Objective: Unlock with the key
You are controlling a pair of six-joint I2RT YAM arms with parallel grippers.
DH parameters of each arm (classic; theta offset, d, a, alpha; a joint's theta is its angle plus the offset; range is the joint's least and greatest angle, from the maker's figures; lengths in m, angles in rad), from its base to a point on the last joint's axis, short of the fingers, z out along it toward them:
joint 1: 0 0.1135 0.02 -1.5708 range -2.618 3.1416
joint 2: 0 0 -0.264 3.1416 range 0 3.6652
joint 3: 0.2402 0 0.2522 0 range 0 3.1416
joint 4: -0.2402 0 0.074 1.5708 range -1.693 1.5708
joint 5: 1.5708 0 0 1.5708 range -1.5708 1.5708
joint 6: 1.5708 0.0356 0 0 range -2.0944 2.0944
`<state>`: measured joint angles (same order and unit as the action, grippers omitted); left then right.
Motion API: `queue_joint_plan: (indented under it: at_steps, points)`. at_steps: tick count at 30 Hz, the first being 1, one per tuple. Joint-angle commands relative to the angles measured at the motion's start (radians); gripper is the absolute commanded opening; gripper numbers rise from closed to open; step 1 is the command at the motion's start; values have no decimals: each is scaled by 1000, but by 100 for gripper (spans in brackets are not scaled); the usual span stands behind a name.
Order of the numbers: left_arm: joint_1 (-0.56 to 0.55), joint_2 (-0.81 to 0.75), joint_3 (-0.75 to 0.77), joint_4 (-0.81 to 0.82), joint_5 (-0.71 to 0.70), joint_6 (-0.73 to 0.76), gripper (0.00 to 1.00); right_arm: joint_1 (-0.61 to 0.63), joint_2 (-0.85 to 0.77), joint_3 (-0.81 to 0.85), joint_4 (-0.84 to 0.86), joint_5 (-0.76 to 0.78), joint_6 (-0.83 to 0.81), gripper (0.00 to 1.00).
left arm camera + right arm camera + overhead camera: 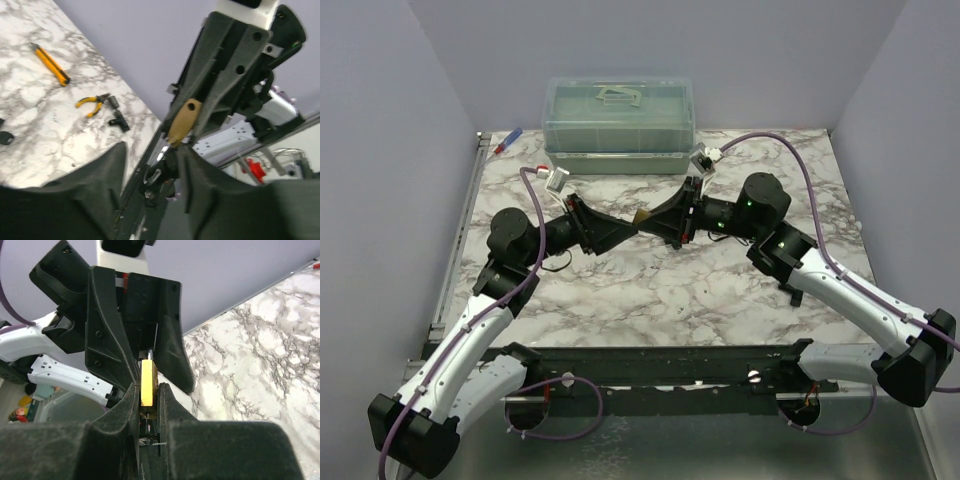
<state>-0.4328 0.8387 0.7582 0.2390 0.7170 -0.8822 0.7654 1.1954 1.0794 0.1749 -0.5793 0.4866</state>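
Left gripper (152, 151), above mid-table, holds its jaws apart around the key (162, 165), seemingly seated in the brass padlock (148, 379). Just right, the right gripper (148, 392) clamps that padlock. Tiny, light and stiff, the key is likely best pinched by its black head.

Both your left arm (470, 330) and right arm (850, 290) are bent inward, so the grippers meet nose to nose over mid-table. Left gripper (150, 170) has its jaws standing apart, right gripper (148, 397) is pinched tight on the small brass padlock (148, 382).
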Motion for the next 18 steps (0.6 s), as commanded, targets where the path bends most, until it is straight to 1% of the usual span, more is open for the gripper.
queue_joint_plan:
  at_steps: [1,2,4,6,9,12,15,18]
  points:
    - [-5,-28,-4,-32,-52,32,68,10,15,35,-18,28,-51,0]
    - [-4,-42,-5,-42,-59,51,77,11,12,32,-18,30,-51,0]
    - [-5,-68,-4,-79,-88,104,89,11,4,21,-15,40,-46,0]
    - [-5,-92,1,-130,-136,158,94,10,-3,9,-14,61,-39,0]
    - [-5,-116,17,-219,-221,232,98,10,-19,-18,-26,134,-25,0]
    - [-5,-162,19,-301,-349,286,98,10,-38,-60,-59,267,-6,0]
    - [-5,-222,9,-343,-483,347,99,10,-54,-111,-86,383,28,0]
    - [-4,-267,-6,-382,-613,386,99,10,-62,-181,-84,456,74,0]
